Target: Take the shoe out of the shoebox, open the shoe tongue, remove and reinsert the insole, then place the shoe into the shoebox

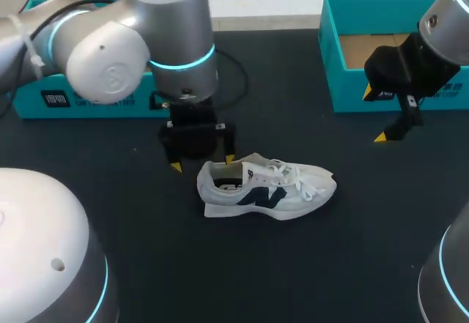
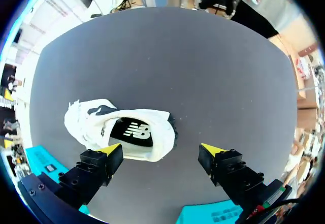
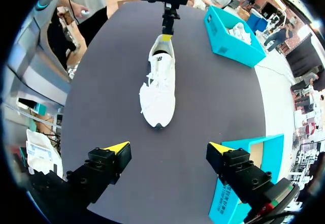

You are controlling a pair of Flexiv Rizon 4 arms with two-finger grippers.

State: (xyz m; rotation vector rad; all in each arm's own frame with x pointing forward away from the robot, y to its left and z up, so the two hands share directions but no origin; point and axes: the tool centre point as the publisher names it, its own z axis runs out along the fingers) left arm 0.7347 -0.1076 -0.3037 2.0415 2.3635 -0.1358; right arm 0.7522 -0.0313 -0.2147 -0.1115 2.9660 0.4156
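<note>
Overhead, the left claw (image 1: 203, 160) hangs pointing down, open and empty, just behind the heel of the shoe (image 1: 267, 187), which stands upright on the bench (image 1: 330, 264). The right claw (image 3: 169, 148), likewise open and empty, hovers by the shoebox (image 1: 331, 59), well apart from the shoe.

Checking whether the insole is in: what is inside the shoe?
A black insole with a white mark shows in the heel opening of the shoe. Toward the toe the upper covers the inside, so that part cannot be seen.

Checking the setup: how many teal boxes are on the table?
2. Left box behind the left arm; right box, open, beside the right gripper. Arms may hide others.
</note>
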